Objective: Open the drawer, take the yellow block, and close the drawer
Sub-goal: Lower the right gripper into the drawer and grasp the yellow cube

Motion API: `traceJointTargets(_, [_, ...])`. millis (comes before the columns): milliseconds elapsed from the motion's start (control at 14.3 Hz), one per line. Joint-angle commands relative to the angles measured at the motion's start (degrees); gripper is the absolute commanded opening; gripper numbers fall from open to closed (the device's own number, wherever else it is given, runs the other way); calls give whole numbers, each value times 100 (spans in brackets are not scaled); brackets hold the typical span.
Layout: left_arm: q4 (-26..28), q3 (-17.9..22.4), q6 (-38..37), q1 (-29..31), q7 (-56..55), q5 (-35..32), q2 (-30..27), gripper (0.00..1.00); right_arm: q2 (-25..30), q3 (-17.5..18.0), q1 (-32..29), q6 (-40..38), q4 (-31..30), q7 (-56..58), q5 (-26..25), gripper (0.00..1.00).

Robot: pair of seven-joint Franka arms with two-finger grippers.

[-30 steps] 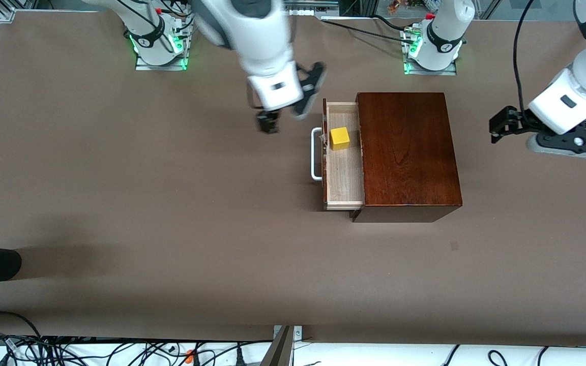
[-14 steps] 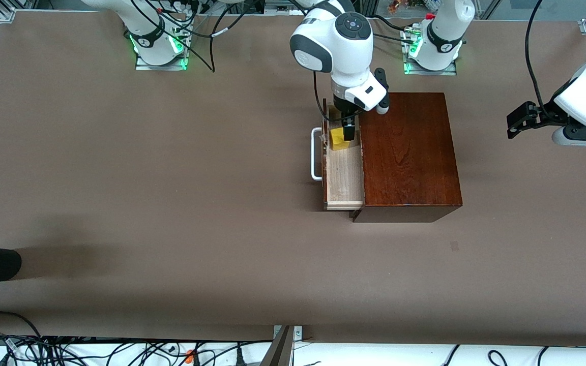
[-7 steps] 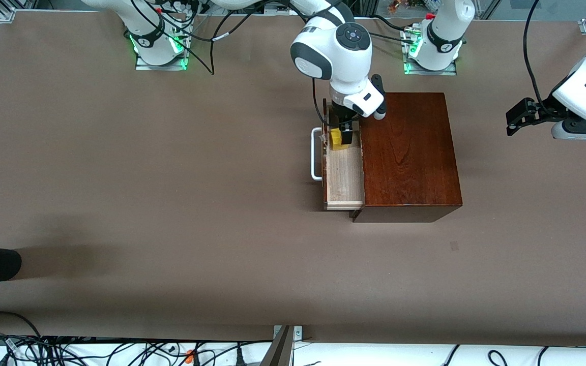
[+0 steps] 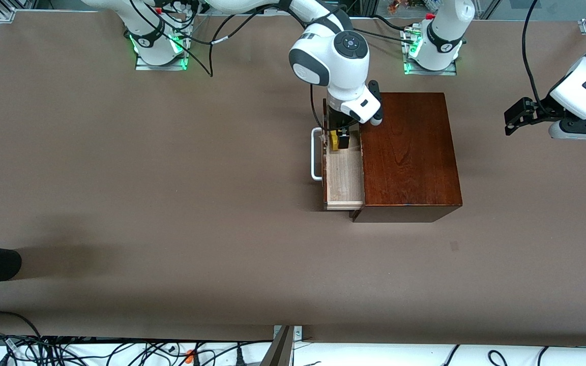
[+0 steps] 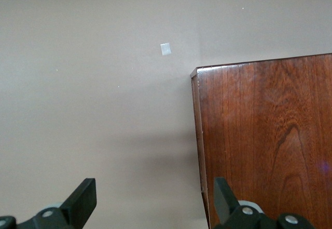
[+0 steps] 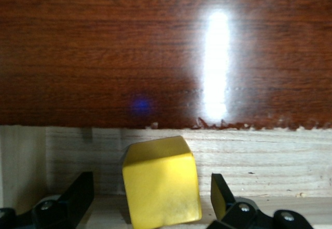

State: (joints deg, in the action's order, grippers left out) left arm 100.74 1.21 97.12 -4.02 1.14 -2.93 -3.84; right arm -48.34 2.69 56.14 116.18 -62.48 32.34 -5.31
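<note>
Yellow block [image 6: 162, 182] on pale drawer [image 6: 270, 161] floor, between right end effector [image 6: 153, 200] fingers [image 6: 78, 195] — spread, dark wood above.

light even, bright | glare streak on wooden box [image 6: 218, 68] — shadows soft

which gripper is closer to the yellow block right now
Right. The right gripper is down in the open drawer with its fingers on either side of the yellow block. The left gripper waits open over bare table past the wooden box.
</note>
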Motion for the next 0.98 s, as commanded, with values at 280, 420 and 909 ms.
traceJointTargets(280, [-213, -42, -255, 59, 106, 178, 111, 100, -80, 21, -24, -122, 210, 80, 3, 27])
traceJointTargets(420, [-221, -42, -264, 68, 106, 187, 103, 100, -44, 21, -24, -174, 227, 45, 29, 7])
traceJointTargets(909, [-221, -42, -325, 68, 158, 187, 102, 100, 561, -5, -234, -1087, 578, -262, 337, 0])
